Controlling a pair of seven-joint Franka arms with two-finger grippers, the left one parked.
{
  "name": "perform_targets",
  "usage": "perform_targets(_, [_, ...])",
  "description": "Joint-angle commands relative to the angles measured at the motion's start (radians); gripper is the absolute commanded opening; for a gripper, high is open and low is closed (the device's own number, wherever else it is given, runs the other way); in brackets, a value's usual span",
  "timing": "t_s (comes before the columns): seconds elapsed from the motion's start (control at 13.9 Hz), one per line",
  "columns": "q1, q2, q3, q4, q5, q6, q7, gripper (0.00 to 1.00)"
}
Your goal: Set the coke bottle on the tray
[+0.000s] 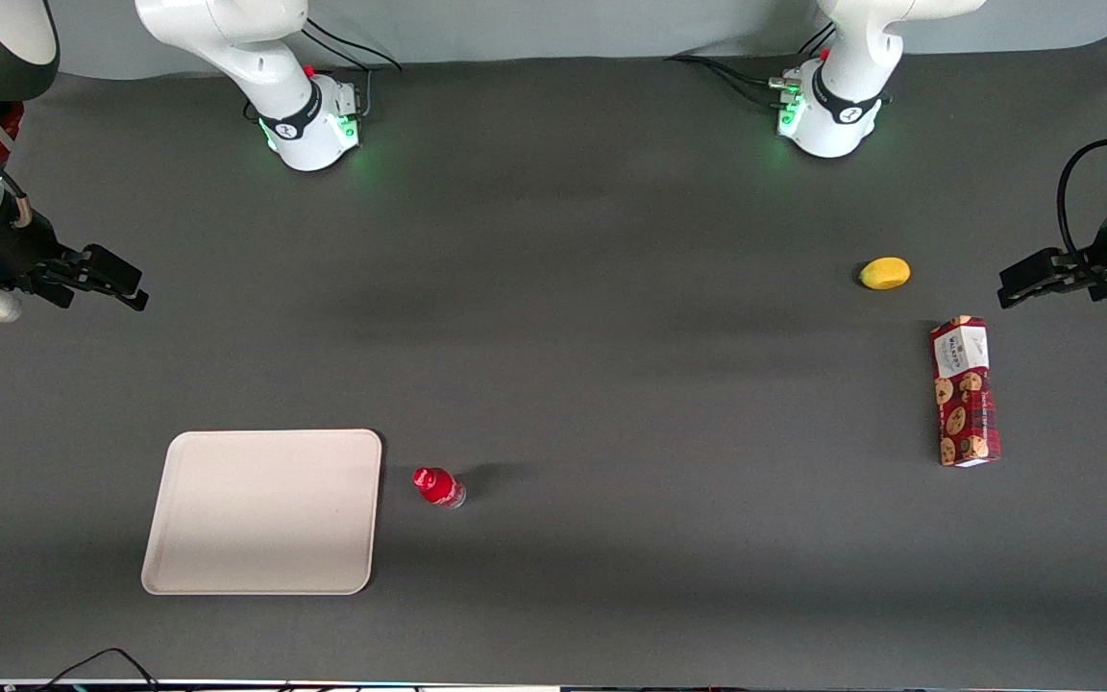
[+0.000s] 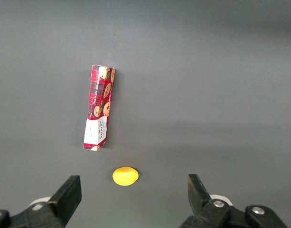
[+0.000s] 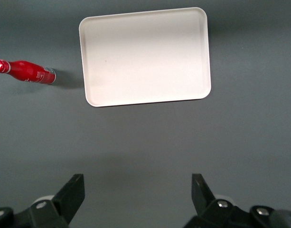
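Front view: one bottle [image 1: 438, 487] stands at the one tray's [image 1: 262, 511] 3 o'clock; the gripper [image 1: 127, 285], wide open and empty, hangs well apart.

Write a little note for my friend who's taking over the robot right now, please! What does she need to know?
Gripper: open, holding nothing, up above the table at the working arm's end, farther from the front camera than the tray.
Coke bottle: standing on the table beside the tray, not touching it.
Done: nothing yet; the tray holds nothing.
Left: reach the bottle, grip it, lift it, set it on the tray.
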Motion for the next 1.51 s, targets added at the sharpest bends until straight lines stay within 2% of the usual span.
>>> perform_targets(0.0, [0.003, -0.001, -0.003, 0.005, 0.012, -0.010, -0.033, 1.00])
perform_targets(0.43, [0.020, 0.084, 0.028, 0.156, 0.018, -0.011, -0.023, 1.00])
perform_targets(0.72, [0.023, 0.318, 0.082, 0.484, 0.017, -0.097, 0.026, 1.00])
perform_targets(1.01, [0.081, 0.490, 0.103, 0.664, 0.004, -0.080, 0.153, 1.00])
perform_targets(1.15, [0.113, 0.565, 0.103, 0.728, 0.004, -0.035, 0.213, 1.00])
perform_targets(1.44, [0.176, 0.679, 0.092, 0.733, 0.003, 0.114, 0.287, 1.00])
